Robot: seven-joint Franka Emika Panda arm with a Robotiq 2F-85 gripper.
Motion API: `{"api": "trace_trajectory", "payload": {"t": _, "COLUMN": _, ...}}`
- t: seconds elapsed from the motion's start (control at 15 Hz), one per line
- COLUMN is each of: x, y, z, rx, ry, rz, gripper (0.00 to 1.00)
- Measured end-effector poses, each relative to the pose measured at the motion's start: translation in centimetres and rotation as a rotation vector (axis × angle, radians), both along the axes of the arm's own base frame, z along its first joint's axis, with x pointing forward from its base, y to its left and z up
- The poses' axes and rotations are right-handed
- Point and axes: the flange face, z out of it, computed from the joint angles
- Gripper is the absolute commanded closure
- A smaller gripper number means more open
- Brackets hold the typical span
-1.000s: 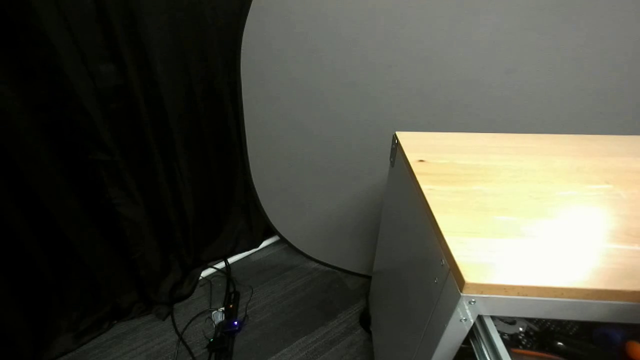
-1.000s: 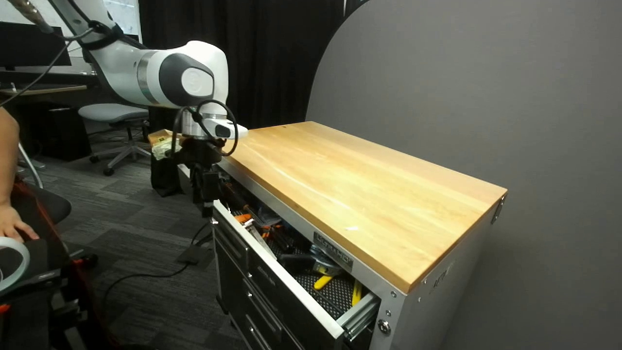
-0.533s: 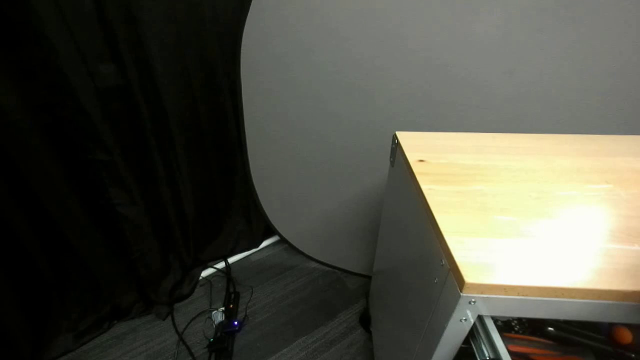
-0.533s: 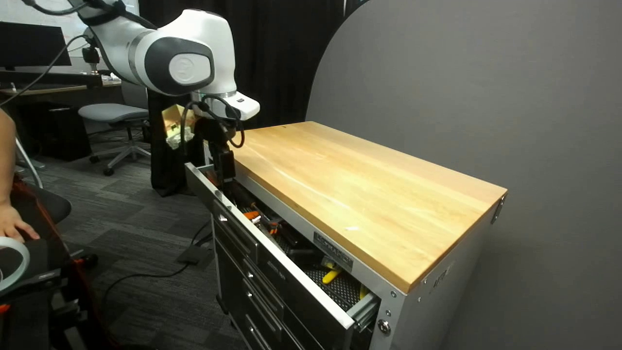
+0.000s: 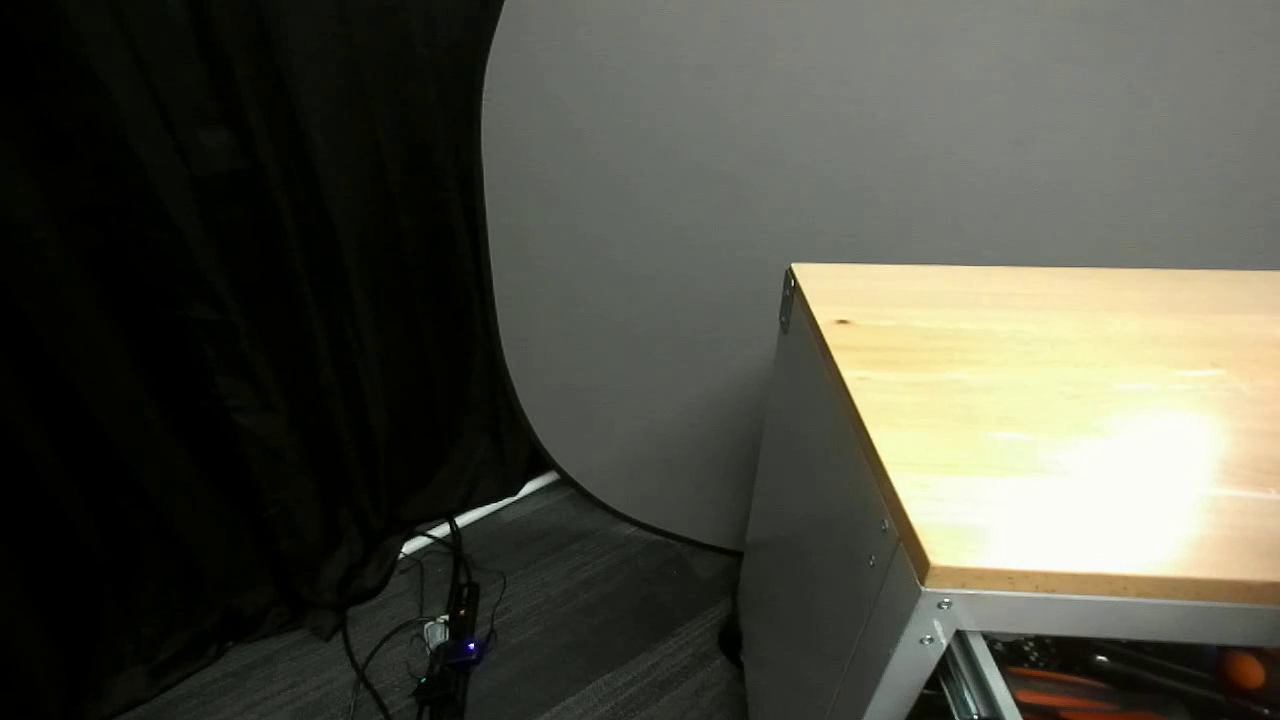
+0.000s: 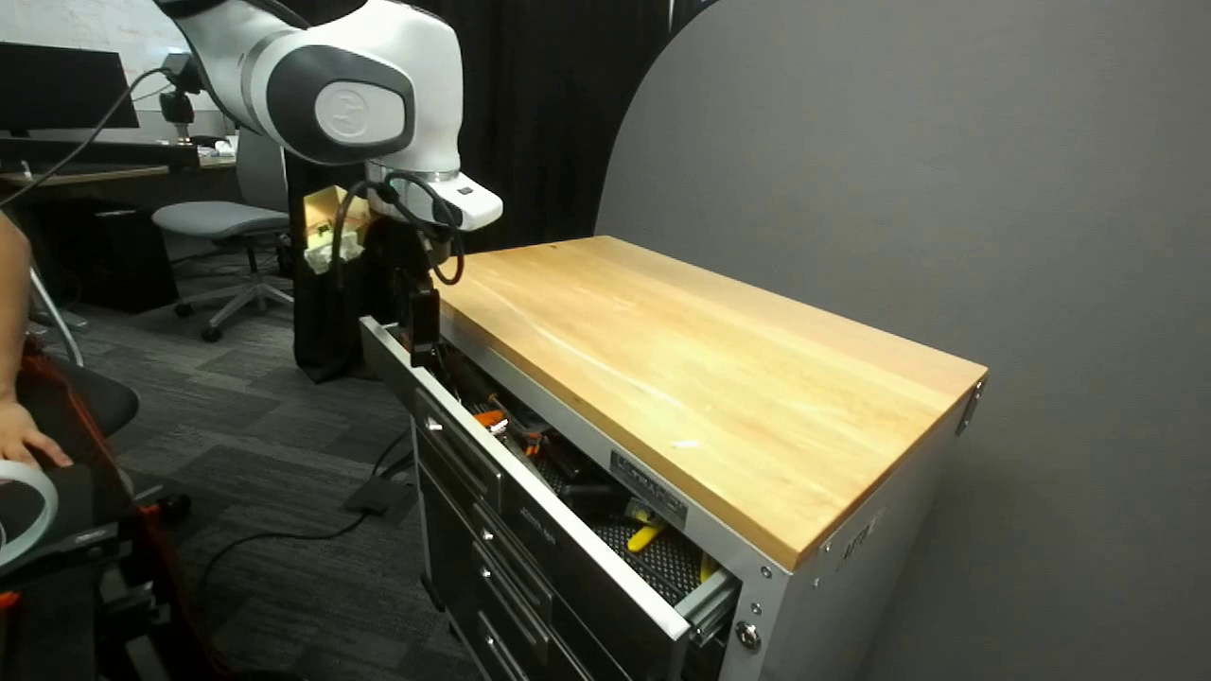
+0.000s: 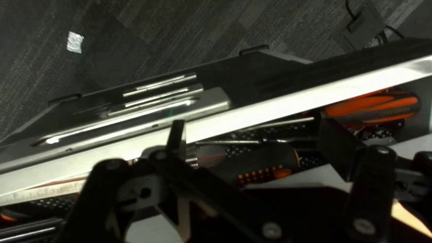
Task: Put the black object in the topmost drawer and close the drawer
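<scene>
The topmost drawer stands part-way out, its white rim (image 6: 568, 517) showing in an exterior view and in the wrist view (image 7: 276, 111). Its rail and edge (image 5: 1000, 682) also show in an exterior view. My gripper (image 6: 424, 359) points down at the drawer's far end. In the wrist view my gripper (image 7: 253, 138) has its fingers wide apart with nothing held. One finger overlaps the rim, the other overlaps the drawer's inside. I cannot identify the black object for certain; a dark item (image 6: 588, 492) lies inside the drawer near a yellow piece (image 6: 645, 537).
Orange-black screwdrivers (image 7: 374, 106) and other tools lie in the drawer. The wooden tabletop (image 6: 700, 359) bears a small white scrap (image 6: 684, 444) and stands beside the drawer. A person's hand (image 6: 28, 437) is at the left. A chair (image 6: 222, 208) stands behind the arm.
My gripper has risen from low at the drawer front to above the drawer, then shifted slightly left. The drawer slid a little inward between the two earlier moments, and its contents shifted with it.
</scene>
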Motion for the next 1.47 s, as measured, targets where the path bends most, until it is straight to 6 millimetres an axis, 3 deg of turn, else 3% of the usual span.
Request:
{"api": "trace_trajectory", "payload": {"t": 0.33, "x": -2.9, "y": 0.5, "z": -1.2, "rx": -0.063, "ry": 0.102, "rz": 0.052, "gripper": 0.69}}
{"api": "trace_trajectory", "payload": {"t": 0.6, "x": -4.1, "y": 0.7, "z": -2.6, "rx": -0.107, "ry": 0.126, "rz": 0.096, "gripper": 0.97}}
{"api": "trace_trajectory", "payload": {"t": 1.0, "x": -3.2, "y": 0.6, "z": -4.3, "rx": -0.169, "ry": 0.120, "rz": 0.134, "gripper": 1.00}}
{"api": "trace_trajectory", "payload": {"t": 1.47, "x": 0.3, "y": 0.0, "z": -6.8, "rx": -0.146, "ry": 0.062, "rz": 0.093, "gripper": 1.00}}
